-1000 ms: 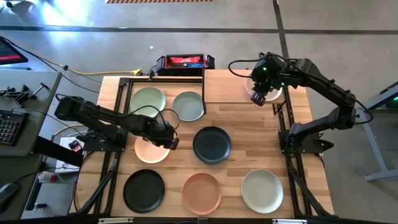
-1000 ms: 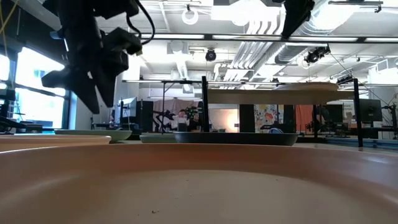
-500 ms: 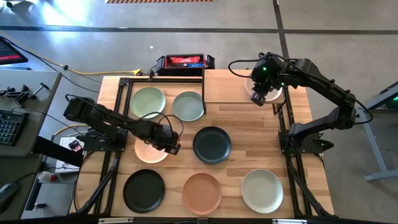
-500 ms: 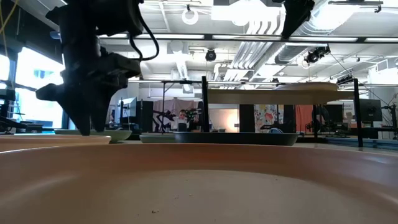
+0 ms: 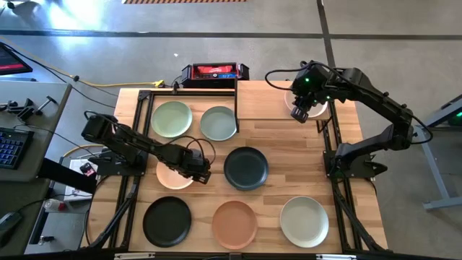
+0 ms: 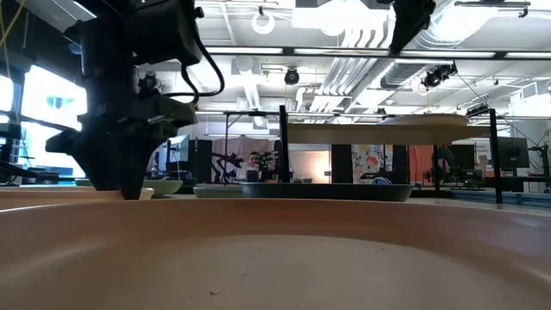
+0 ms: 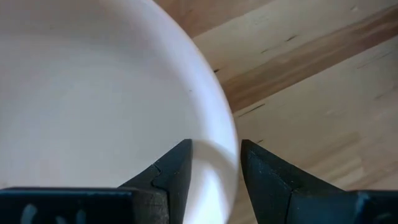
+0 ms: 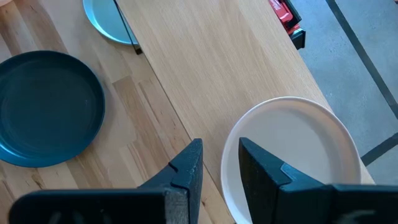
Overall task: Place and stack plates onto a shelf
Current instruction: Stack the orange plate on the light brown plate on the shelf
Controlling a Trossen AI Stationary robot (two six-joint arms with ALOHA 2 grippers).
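My left gripper (image 5: 199, 171) (image 7: 215, 167) is open and low over the right edge of the peach plate (image 5: 173, 175). One finger stands inside the plate's rim (image 7: 227, 146) and one outside, and the rim passes between them. My right gripper (image 5: 299, 113) (image 8: 220, 163) is open and hovers above the shelf (image 5: 263, 97) (image 6: 344, 134), over the edge of the cream plate (image 5: 312, 101) (image 8: 292, 155) that lies flat on it. The other plates lie flat on the table: pale green (image 5: 172, 119), grey-green (image 5: 218, 123), dark teal (image 5: 246, 168), black (image 5: 167, 220), terracotta (image 5: 234, 223), off-white (image 5: 304, 222).
A red-and-black box (image 5: 214, 72) sits at the table's far edge. Thin black posts (image 6: 283, 146) hold the shelf above the tabletop. Bare wood lies between the dark teal plate and the right arm's base (image 5: 354, 159). A desk with a keyboard (image 5: 11, 144) stands left of the table.
My left gripper has moved toward the table's near edge and slightly right, and has come down to the peach plate's right rim. The plates have stayed where they were.
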